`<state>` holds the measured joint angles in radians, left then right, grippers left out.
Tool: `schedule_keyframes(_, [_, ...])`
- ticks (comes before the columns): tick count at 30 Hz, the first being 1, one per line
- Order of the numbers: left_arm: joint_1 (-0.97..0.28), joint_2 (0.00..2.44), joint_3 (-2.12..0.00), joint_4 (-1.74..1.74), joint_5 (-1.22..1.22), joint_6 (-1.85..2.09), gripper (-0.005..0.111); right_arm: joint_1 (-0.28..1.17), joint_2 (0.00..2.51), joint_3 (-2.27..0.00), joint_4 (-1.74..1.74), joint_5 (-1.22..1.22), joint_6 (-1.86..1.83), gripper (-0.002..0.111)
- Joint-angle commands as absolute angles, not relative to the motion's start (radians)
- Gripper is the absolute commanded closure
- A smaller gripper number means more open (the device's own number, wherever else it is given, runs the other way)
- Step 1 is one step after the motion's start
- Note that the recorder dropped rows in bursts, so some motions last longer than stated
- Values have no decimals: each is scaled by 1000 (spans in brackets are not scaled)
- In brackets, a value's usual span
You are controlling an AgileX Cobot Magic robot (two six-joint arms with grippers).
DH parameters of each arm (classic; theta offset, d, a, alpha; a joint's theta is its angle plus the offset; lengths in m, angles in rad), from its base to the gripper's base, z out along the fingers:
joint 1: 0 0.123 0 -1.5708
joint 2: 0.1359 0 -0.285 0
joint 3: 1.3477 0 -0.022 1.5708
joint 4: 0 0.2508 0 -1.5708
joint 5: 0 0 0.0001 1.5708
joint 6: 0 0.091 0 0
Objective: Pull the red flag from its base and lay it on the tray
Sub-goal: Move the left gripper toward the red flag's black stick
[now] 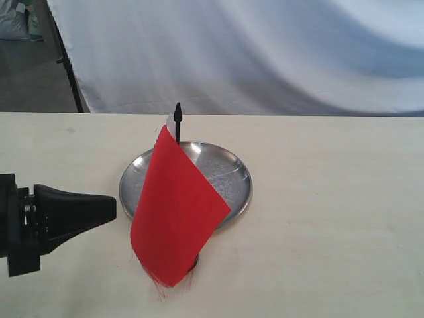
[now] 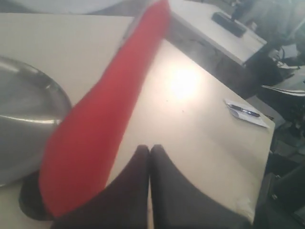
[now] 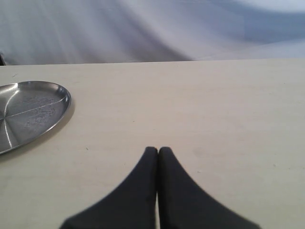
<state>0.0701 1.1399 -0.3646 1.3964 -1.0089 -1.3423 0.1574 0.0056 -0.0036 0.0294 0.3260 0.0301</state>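
The flag (image 1: 177, 212) stands on the table (image 1: 331, 218). Its red cloth hangs in front of the near rim of the tray (image 1: 228, 169) and hides most of the stick (image 1: 177, 116); only the stick's pointed black tip shows above the cloth. The base (image 2: 29, 206) sits on the table at the foot of the cloth, just beside the tray rim. In the exterior view only a dark sliver of the base shows under the cloth's lower edge. The flag is not yet on the tray. The left gripper (image 1: 111, 208) is at the left of the exterior view, level with the cloth, near it but apart from it. Its fingers are pressed together and empty, with the tips pointing toward the flag. The right gripper (image 3: 158, 151) is outside the exterior view. Its wrist view shows the fingers together and empty above bare table, apart from the tray. A white backdrop (image 1: 265, 53) hangs behind the table.
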Motion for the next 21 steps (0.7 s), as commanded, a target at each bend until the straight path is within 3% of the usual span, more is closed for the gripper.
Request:
schedule_keyframes(1, [52, 1195, -369, 1419, -1071, -1262, 106, 159, 0, 0, 28, 321, 32, 109])
schedule_keyframes(8, [-97, 1291, -369, 1404, -1049, -1170, 101, 159, 0, 0, 28, 321, 32, 109])
schedule_keyframes(11, [-155, 1326, -369, 1379, -990, -1148, 82, 159, 0, 0, 28, 321, 32, 109])
schedule_keyframes(14, [-185, 1351, -369, 1352, -983, -1109, 55, 159, 0, 0, 28, 321, 32, 109])
schedule_keyframes(15, [-188, 1357, -369, 1335, -982, -1083, 41, 159, 0, 0, 28, 321, 32, 109])
schedule_keyframes(17, [-188, 1362, -369, 1286, -959, -1075, 35, 159, 0, 0, 28, 321, 32, 109])
schedule_keyframes(21, [-188, 1362, -369, 1236, -889, -1028, 35, 159, 0, 0, 28, 321, 32, 109])
